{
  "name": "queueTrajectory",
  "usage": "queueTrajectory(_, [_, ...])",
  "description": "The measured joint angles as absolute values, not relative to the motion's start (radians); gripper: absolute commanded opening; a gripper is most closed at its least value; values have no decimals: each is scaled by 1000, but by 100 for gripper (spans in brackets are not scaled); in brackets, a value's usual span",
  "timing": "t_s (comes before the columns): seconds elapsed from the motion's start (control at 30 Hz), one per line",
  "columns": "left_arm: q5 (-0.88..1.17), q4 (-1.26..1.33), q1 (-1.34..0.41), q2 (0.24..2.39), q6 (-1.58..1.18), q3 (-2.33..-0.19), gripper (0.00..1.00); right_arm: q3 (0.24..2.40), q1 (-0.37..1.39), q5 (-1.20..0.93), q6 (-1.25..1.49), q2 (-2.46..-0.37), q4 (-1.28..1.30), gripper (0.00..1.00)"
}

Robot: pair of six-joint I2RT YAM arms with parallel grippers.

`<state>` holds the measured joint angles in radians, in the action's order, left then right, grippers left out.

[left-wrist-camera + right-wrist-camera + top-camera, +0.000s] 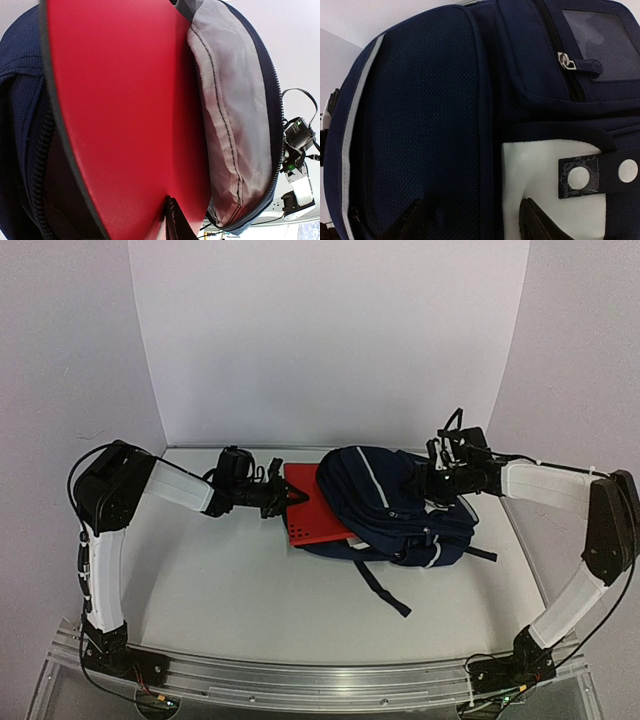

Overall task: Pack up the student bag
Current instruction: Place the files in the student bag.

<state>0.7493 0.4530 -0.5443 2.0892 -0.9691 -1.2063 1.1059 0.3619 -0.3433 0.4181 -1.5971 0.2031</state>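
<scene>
Red book (312,522) partly hidden inside student bag (395,502); left pincer (292,497) clamps edge.

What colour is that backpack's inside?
Light grey lining beside the red book, in the navy student bag; left wrist view shows it best.

Pale walls (330,340) — lavender-tinted — surround a white table (250,590).

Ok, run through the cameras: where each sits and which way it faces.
Top external: above, behind the bases, looking down on the table; shows left arm, right arm, student bag, red book.
Left wrist: on the left arm, facing into the bag's open mouth along the book; one finger shows.
Right wrist: on the right arm, close against the bag's outside; both fingers show.
Shared: all see the bag.
</scene>
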Motion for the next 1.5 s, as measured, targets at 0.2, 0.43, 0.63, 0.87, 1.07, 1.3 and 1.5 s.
queueTrajectory(0.2, [756, 448, -544, 2089, -969, -1217, 6, 1118, 357, -425, 437, -1624, 162, 0])
queueTrajectory(0.43, [753, 405, -543, 2089, -961, -1239, 0, 1136, 348, -429, 475, -1624, 171, 0])
queueTrajectory(0.63, [734, 271, -544, 2089, -915, -1313, 0, 1221, 388, -348, 481, -1592, 259, 0])
queueTrajectory(0.87, [688, 52, -548, 2087, -825, -1412, 0, 1262, 459, -234, 463, -1591, 317, 0])
queueTrajectory(1.07, [675, 3, -555, 2065, -782, -1433, 0, 1270, 499, -170, 445, -1592, 334, 0])
queueTrajectory(1.3, [704, 27, -560, 2124, -809, -1528, 0, 1270, 506, -121, 476, -1610, 314, 0])
queueTrajectory(1.5, [694, 79, -561, 2151, -872, -1567, 0, 1283, 513, -97, 500, -1620, 296, 0])
